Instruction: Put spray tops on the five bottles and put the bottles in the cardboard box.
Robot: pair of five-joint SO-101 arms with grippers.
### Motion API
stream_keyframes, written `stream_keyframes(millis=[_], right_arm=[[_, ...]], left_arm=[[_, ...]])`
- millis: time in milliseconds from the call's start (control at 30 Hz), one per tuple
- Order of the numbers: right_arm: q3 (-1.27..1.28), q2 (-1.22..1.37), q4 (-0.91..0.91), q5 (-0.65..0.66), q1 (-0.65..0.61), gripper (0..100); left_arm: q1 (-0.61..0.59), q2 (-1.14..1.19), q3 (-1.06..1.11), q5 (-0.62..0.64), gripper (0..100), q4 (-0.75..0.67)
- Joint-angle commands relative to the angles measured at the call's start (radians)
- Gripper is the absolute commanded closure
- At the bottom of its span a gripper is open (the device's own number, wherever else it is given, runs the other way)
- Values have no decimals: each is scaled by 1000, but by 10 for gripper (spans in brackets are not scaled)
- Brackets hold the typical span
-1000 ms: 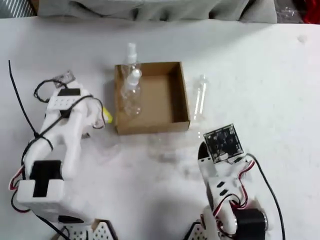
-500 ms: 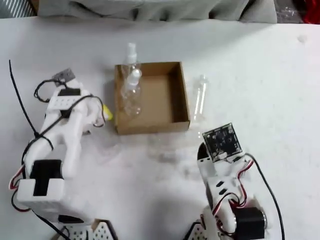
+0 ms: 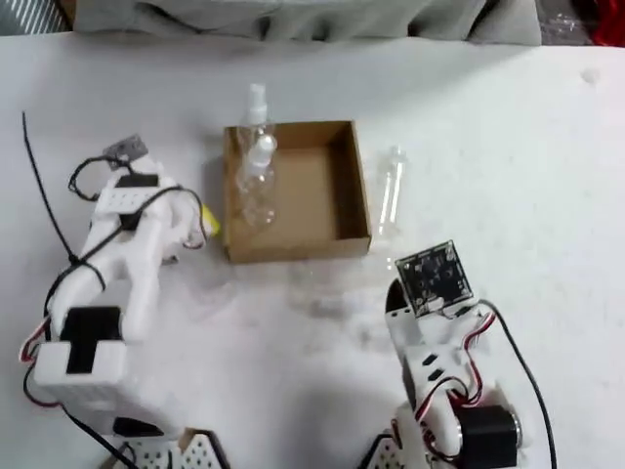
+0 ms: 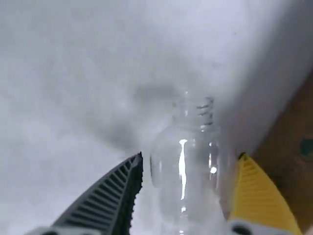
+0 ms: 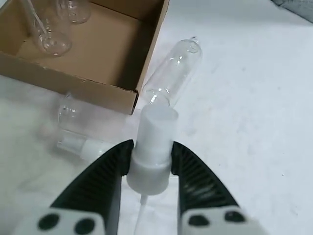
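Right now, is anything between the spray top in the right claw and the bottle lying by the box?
Nothing visible. The right gripper holds the spray top, and the bottle lies just beyond it on bare table beside the cardboard box, its neck pointing away.

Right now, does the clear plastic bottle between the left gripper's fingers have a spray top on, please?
Off: the clear plastic bottle shows bare neck threads.

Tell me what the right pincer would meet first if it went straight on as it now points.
Likely the capless clear bottle lying beside the cardboard box. The right pincer, shut on a white spray top, points at its base, though the height above it is unclear.
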Motion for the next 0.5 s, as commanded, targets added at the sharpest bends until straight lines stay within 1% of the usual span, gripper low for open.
stream_keyframes(millis=[0, 200, 267, 300, 367, 400, 467], right_arm=[[-9, -2, 8, 8, -8, 984], [-8, -2, 10, 8, -53, 984], [-8, -2, 10, 8, -54, 984], [-8, -2, 10, 8, -54, 984], [-8, -2, 10, 8, -54, 984], [-8, -2, 10, 8, -54, 984], [-8, -2, 10, 8, -54, 984]], left_arm=[[27, 10, -43, 8, 721, -18], [38, 22, -58, 8, 736, -15], [36, 21, -58, 5, 804, -18], [36, 19, -58, -2, 854, -20], [27, 19, -61, -60, 969, -25], [27, 19, -68, -87, 992, -29], [25, 19, -72, -110, 947, -26]])
